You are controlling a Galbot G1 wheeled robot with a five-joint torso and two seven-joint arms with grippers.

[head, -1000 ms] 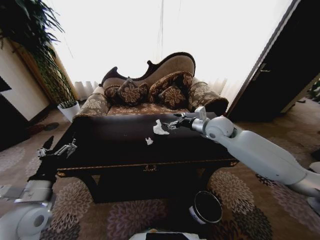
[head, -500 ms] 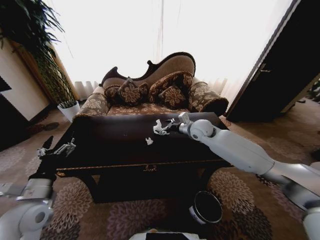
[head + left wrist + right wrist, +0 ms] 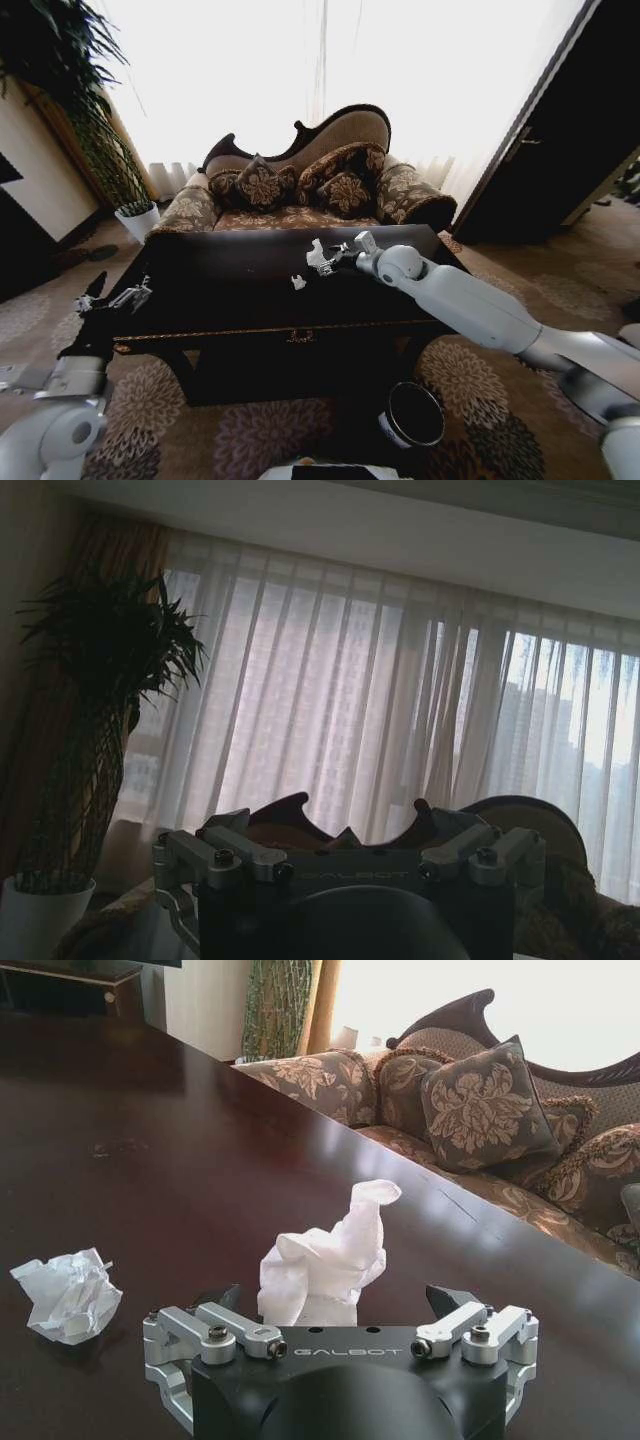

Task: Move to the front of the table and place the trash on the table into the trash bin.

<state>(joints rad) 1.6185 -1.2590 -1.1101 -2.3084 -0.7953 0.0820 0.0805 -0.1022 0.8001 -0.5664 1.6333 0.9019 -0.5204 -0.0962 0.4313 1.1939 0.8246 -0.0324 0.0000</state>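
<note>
The dark glossy table (image 3: 220, 285) stands before me. A crumpled white paper scrap (image 3: 316, 263) lies near its middle. My right gripper (image 3: 329, 256) reaches over the table and is open at this scrap. In the right wrist view the scrap (image 3: 325, 1260) stands between the spread fingers (image 3: 222, 1298) of the right gripper (image 3: 335, 1300). A smaller white paper ball (image 3: 297, 283) lies nearer the front edge, apart from the gripper (image 3: 68, 1295). The black trash bin (image 3: 413, 415) sits on the carpet in front of the table, to the right. My left gripper (image 3: 118, 298) hangs by the table's left end.
A patterned sofa (image 3: 300, 185) with cushions stands right behind the table. A white plant pot (image 3: 138, 220) and tall plant are at the back left. A dark door (image 3: 560, 150) is on the right. Patterned carpet surrounds the table.
My right arm has moved down towards the table, bringing its open gripper from beside the white scrap to around it. The left arm has stayed put.
</note>
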